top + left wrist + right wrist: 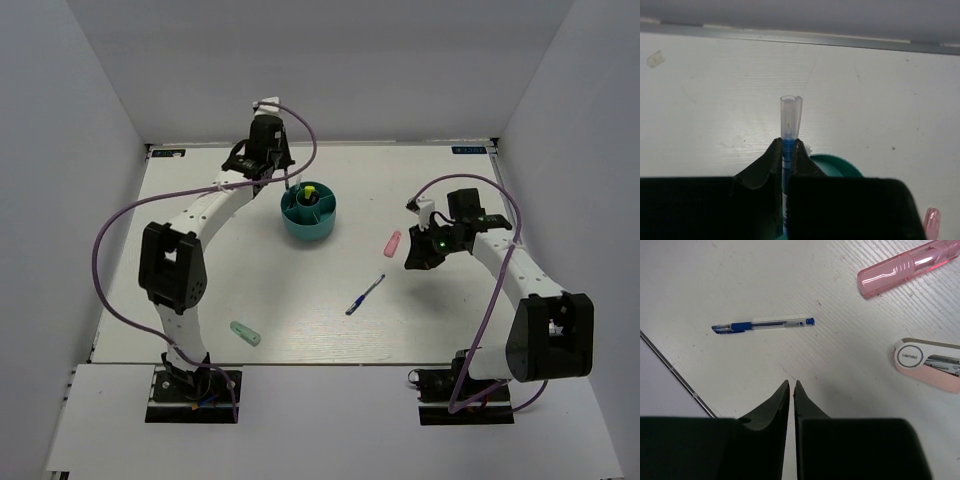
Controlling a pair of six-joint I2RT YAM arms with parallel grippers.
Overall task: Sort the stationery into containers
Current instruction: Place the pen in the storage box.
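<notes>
Left gripper (787, 144) is clamped on the barrel of a thin blue pen (790, 117), clear cap end poking past the fingertips, right by the rim of the round teal organizer (836, 163), where a yellow-capped marker (310, 190) stands. The pen looks light, stiff and slick, likely to swivel if pinched near an end, so mid-barrel suits best. Right gripper (791, 385) hangs with jaws pressed together and nothing between them; a second blue pen (765, 326), a pink highlighter (910, 266) and a small pink stapler (927, 362) lie loose nearby.

- Left gripper (787, 146), black fingers: clamped on upright thin blue pen with clear cap (789, 116).
- Round teal plastic organizer (840, 165): rim just right of gripper.
- Pink translucent highlighter (931, 221): well right of gripper.
</notes>
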